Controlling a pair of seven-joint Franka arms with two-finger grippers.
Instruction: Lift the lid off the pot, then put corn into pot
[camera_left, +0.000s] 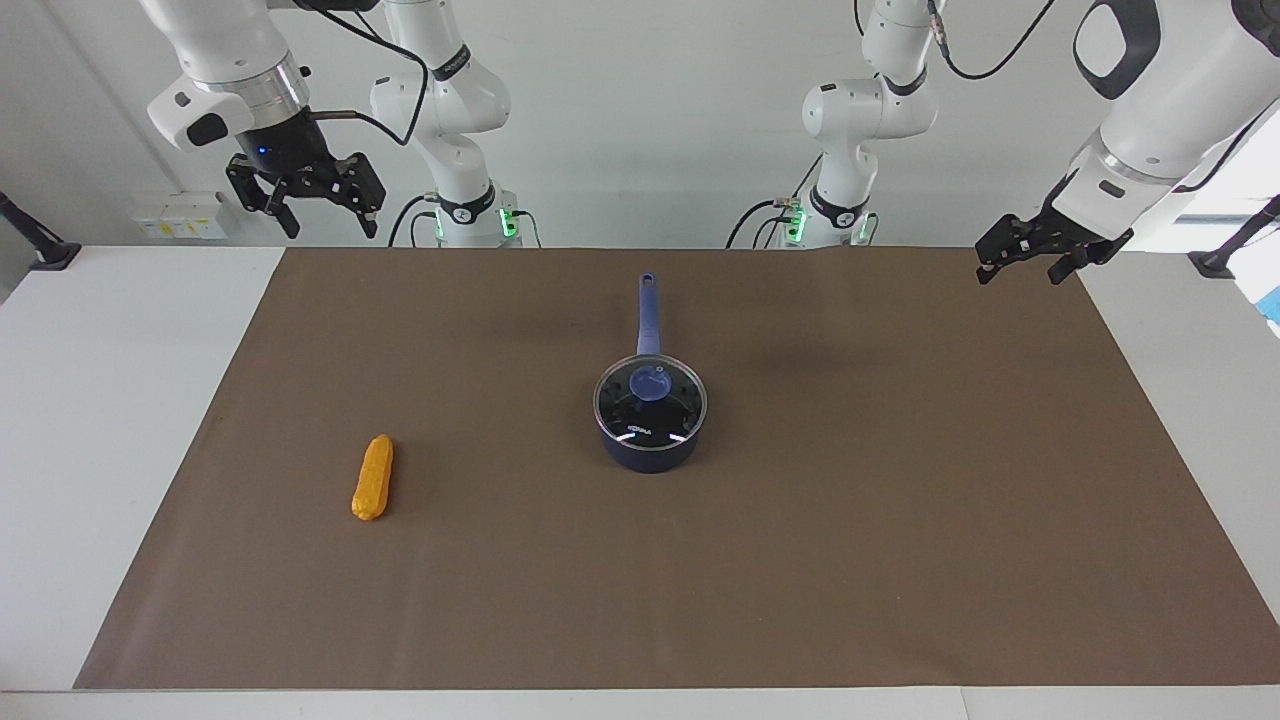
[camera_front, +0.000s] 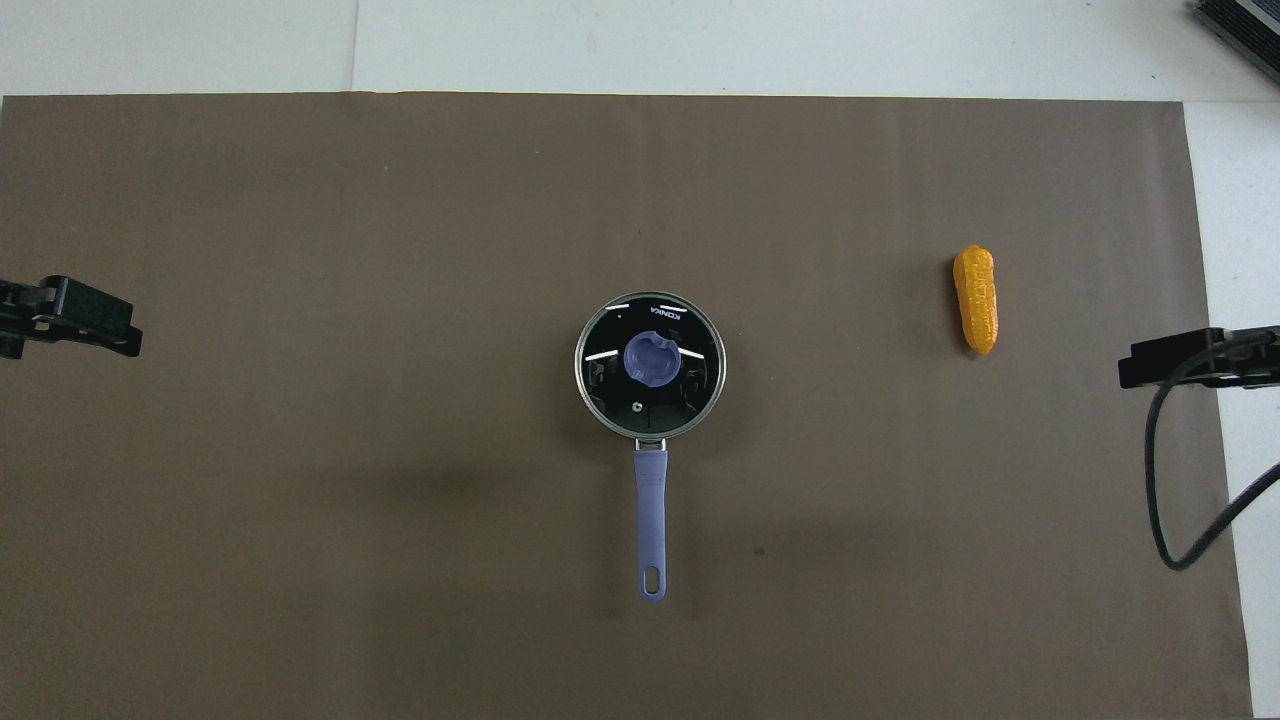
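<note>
The dark blue pot (camera_left: 650, 455) stands in the middle of the brown mat, its long handle (camera_left: 647, 315) pointing toward the robots. The clear glass lid (camera_left: 650, 385) with its blue knob sits on the pot; it also shows in the overhead view (camera_front: 650, 362). The orange-yellow corn (camera_left: 373, 478) lies on the mat toward the right arm's end, a little farther from the robots than the pot; the overhead view shows it too (camera_front: 976, 300). My right gripper (camera_left: 328, 228) is open, raised over the mat's edge at that end. My left gripper (camera_left: 1022, 275) is open, raised over the mat's other end.
The brown mat (camera_left: 900, 500) covers most of the white table (camera_left: 110, 400). A black cable (camera_front: 1160, 480) hangs from the right arm. Both arm bases stand at the table's edge nearest the robots.
</note>
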